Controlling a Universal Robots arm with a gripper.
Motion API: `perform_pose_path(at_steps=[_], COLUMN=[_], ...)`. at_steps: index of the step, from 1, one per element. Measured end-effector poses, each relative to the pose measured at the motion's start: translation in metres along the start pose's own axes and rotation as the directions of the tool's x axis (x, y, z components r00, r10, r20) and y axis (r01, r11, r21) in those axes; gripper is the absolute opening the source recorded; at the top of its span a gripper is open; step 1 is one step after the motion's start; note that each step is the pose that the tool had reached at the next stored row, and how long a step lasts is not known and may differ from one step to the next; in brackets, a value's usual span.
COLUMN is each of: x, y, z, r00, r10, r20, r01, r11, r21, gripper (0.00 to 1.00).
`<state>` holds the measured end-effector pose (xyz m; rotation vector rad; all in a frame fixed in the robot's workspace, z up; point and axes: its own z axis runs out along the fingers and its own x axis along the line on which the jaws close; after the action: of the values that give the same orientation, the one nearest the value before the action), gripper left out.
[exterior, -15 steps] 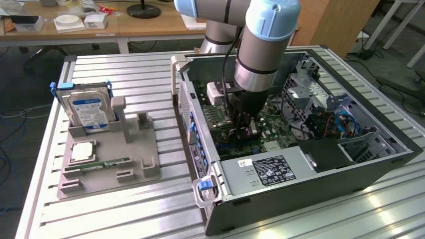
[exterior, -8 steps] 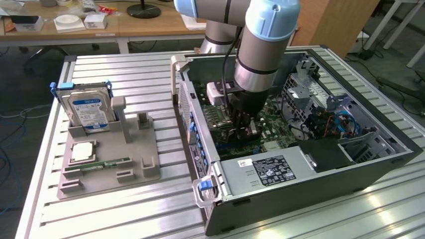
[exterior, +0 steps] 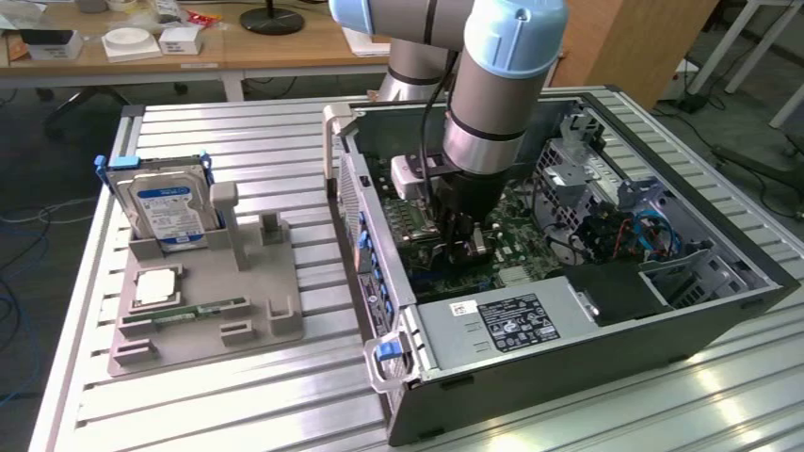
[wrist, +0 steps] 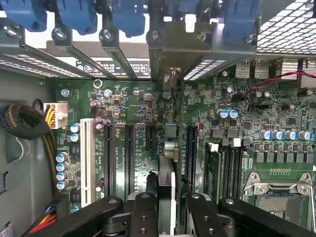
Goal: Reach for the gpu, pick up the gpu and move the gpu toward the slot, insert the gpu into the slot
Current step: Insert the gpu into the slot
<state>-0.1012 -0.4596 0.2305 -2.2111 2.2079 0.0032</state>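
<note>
While the case lies open on its side so I can reach the board, my claw hangs inside it, narrowed on the gpu, edge-down over the slot to seat it. Wrist view shows that alignment; exterior shows the arm.

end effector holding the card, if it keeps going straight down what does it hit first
Probably the motherboard: the end effector grips the gpu edge-on right over it, apparently at a slot, though depth is unclear.
</note>
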Motion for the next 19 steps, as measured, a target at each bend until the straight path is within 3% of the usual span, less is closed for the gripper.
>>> perform_pose_path(at_steps=[19], x=[0.0], y=[0.0029], z=[-0.0001], r00=[1.0], r10=[0.0], r20=[0.0], r01=[0.0], r11=[1.0], r21=[0.0069], gripper=[0.27])
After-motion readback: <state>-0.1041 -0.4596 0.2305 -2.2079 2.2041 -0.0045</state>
